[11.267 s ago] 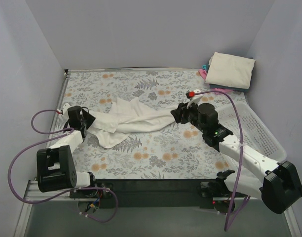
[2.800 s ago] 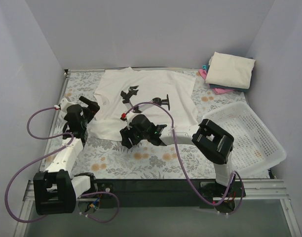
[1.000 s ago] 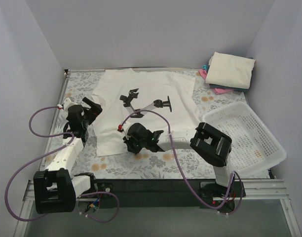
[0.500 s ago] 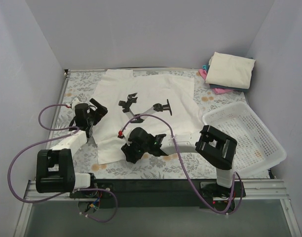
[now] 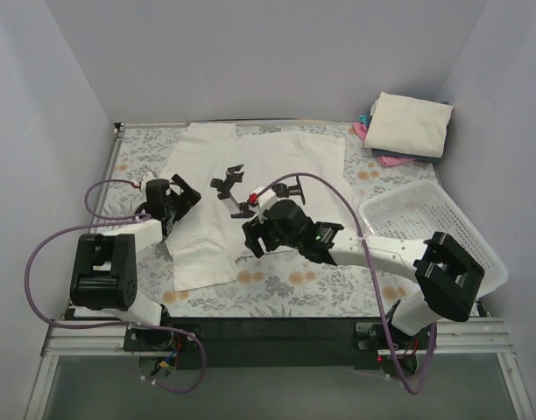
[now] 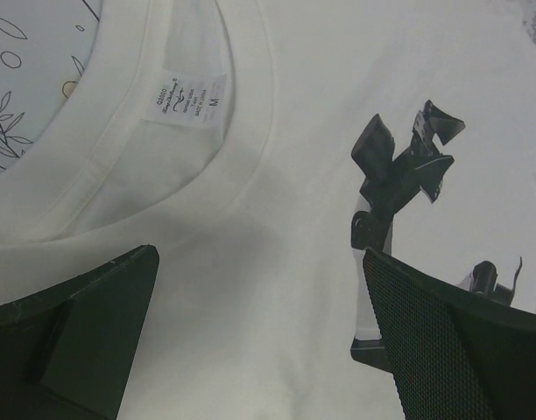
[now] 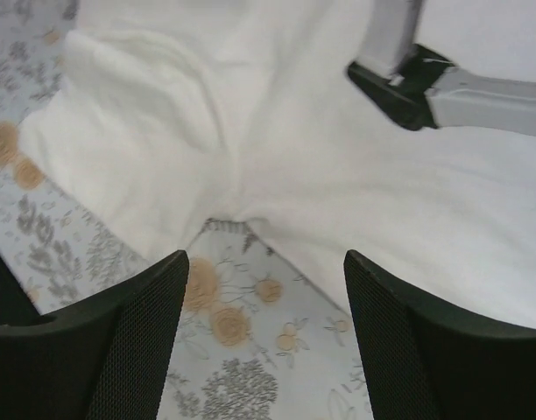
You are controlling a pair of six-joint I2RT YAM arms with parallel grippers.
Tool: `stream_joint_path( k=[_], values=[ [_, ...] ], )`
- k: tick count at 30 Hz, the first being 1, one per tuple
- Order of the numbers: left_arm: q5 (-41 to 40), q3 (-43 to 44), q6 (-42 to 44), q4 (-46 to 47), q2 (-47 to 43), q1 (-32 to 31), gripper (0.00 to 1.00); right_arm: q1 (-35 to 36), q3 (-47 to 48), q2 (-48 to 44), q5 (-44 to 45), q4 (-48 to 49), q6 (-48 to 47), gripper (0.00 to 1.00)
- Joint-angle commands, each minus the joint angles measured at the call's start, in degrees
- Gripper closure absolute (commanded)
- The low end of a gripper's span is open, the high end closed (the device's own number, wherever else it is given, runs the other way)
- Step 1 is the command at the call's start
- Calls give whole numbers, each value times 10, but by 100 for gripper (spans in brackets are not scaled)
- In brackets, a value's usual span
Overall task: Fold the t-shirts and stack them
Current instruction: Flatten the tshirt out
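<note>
Spreading is judged done: the white, dark-printed cloth t-shirt lies flat. The left pincer is open above its collar. The right pincer is open, empty, above its edge. Folding is next: an edge must be gripped.

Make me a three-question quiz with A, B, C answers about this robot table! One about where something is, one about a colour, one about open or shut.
1. Where is the basket?
A) on the right side of the table
B) hanging on the wall
C) in the far left corner

2. What colour is the print on the shirt?
A) red
B) black
C) green

3. The left pincer is:
A) shut on a sleeve
B) open
C) shut on a cable

Answers:
1 A, it sits by the right edge.
2 B, the shapes are dark on white cloth.
3 B, its fingers stand apart with nothing between them.
</note>
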Motion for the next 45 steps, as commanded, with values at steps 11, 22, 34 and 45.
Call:
stream_joint_path(
  k=[11,22,34,45],
  values=[
    [16,77,-14,1,91,57,4,-200,13,65,35,44,-17,36],
    [42,141,-16,-9,156,79,4,-235,81,187,8,52,-29,39],
    [35,217,-18,-31,214,104,4,-235,171,299,-80,51,-16,39],
    [26,335,-7,-78,301,121,4,-237,243,349,-86,4,-17,39]
  ],
)
